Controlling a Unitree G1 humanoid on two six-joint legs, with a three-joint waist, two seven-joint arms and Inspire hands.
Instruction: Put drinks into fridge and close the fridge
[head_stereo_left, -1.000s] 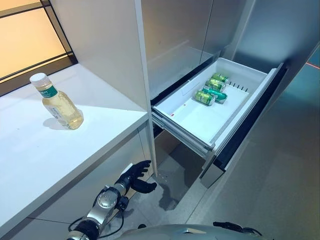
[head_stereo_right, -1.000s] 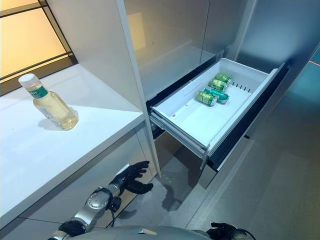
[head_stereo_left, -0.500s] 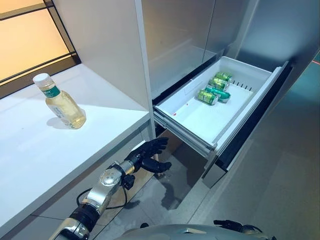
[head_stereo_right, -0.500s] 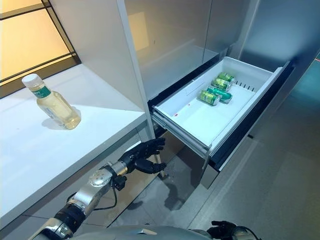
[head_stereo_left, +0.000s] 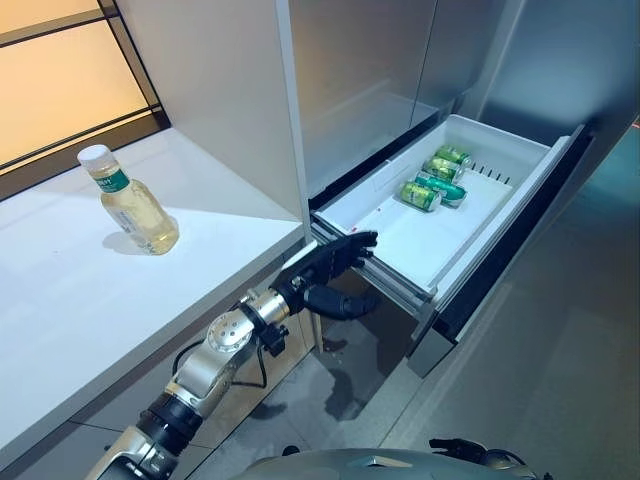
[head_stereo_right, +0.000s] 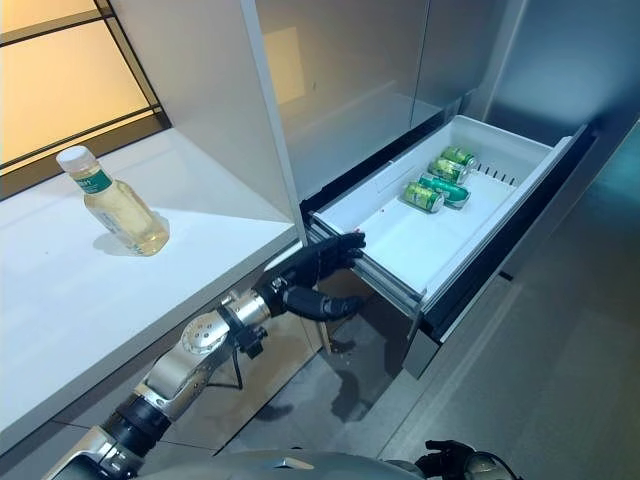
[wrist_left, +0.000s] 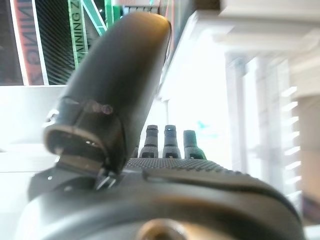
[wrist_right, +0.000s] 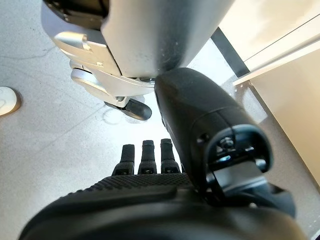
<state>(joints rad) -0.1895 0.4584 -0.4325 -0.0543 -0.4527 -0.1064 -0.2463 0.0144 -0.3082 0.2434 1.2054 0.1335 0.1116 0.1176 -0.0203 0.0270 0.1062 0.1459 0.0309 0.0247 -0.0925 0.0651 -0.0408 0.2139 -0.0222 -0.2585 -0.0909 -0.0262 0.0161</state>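
With the pale-yellow plastic bottle (head_stereo_left: 135, 206) left standing on the white counter (head_stereo_left: 80, 300), the left hand (head_stereo_left: 325, 272), fingers released, is held beside the open white fridge drawer (head_stereo_left: 400, 235), whose rail could be knocked.

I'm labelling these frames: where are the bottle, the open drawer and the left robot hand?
bottle (head_stereo_left: 139, 212): left eye view, its body.
drawer (head_stereo_left: 400, 243): left eye view, bare floor inside.
left robot hand (head_stereo_right: 312, 266): right eye view, its palm.

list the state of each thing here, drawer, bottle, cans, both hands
fridge drawer: pulled open
cans: lying on their sides at the drawer's far end
bottle: upright on the white counter, capped
left hand: open, empty, at the drawer's near corner
right hand: open, empty, low over the floor
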